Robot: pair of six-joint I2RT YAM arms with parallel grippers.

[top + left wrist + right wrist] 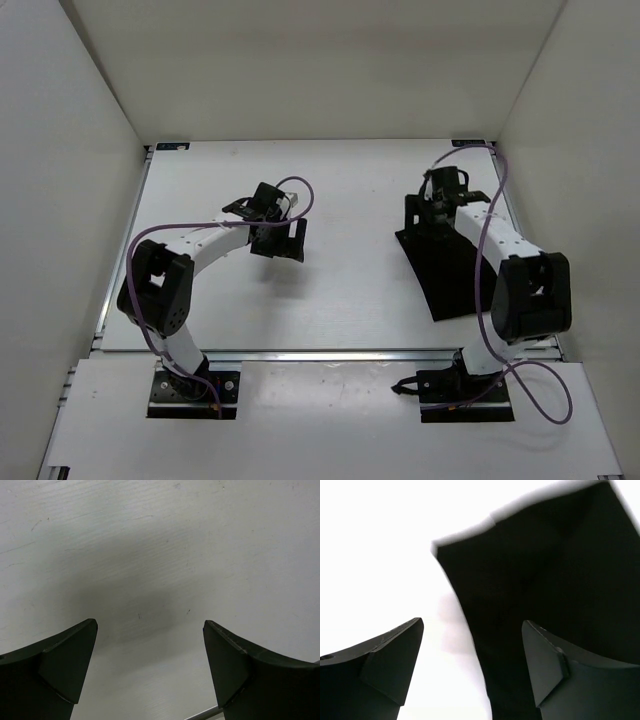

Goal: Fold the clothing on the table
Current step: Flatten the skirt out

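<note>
Finds the clothing (440,275) lying flat on the right part of the table (350,300), a plain black strip, slightly curved, running from mid-depth toward the near rail (300,355) and ending near it without touching. Shows part of its right side hidden under the right arm, which reaches out above it.

Places the right gripper (430,215) over the far end of the clothing. Shows, from the right wrist view, the right gripper (472,621) with its jaws spread wide and nothing between them. Sets one finger (570,670) over the black clothing (545,580) and the other over bare white table (380,540). Reveals a stepped edge near the top of the fabric there, as of one layer over another. Shows the fingertips hanging above the fabric, not touching it.

Puts the left gripper (277,243) left of the table's middle, well apart from the clothing. Shows, from the left wrist view, the left gripper (150,623) likewise released, jaws wide, gripping nothing, with only scuffed white table (160,555) and a soft shadow beneath.

Traces a purple cable (488,260) along the right arm.
</note>
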